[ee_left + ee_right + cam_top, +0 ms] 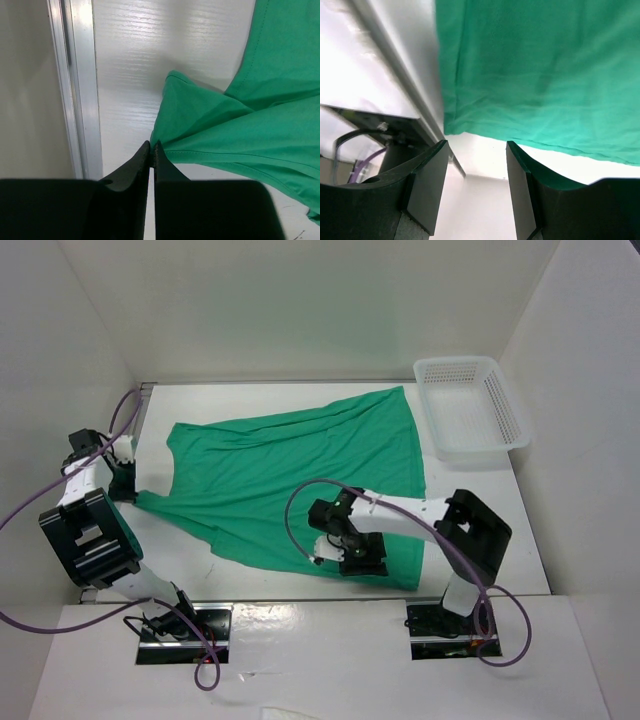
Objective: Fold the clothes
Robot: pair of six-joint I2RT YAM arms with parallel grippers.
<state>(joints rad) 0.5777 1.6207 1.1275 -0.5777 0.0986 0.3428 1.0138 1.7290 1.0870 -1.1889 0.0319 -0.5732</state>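
Inspection found the task barely begun. The T-shirt (300,475) lay open and rumpled across the middle of the bench (250,400), with no fold made in it, so every fold was yet to do.

Your left pincer (152,146) was closed, and it appeared to pinch the garment's left tip, which was drawn out to a point toward it. Your right pincer (477,150) stood moderately open at the near edge of the cloth, with nothing between its jaws.

The shirt's long axis ran left to right across the bench, tilted slightly. The straight right-hand edge, judged to be the hem, faced the side where the basket (470,405) stood. The narrower end pointed to your left arm
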